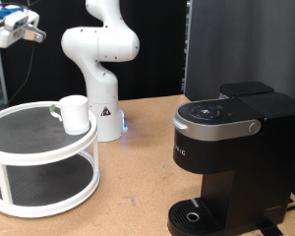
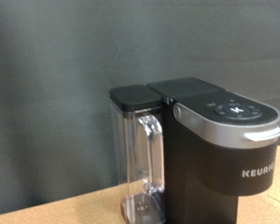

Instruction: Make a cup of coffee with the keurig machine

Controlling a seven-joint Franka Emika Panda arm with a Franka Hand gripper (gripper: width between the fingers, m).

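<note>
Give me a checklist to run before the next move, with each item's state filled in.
1. Cup upright on the top tier of the round shelf: ok.
2. Gripper holding nothing, high at the exterior view's top left: ok.
3. Keurig machine lid down, handle flat: ok.
4. Drip tray free of a cup: ok.
5. Water in the reservoir: cannot tell.
6. Pod loaded: cannot tell, lid hides it.

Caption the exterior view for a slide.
White mug waits on a round two-tier stand; gripper raised above it, black Keurig machine closed, drip tray empty.
</note>
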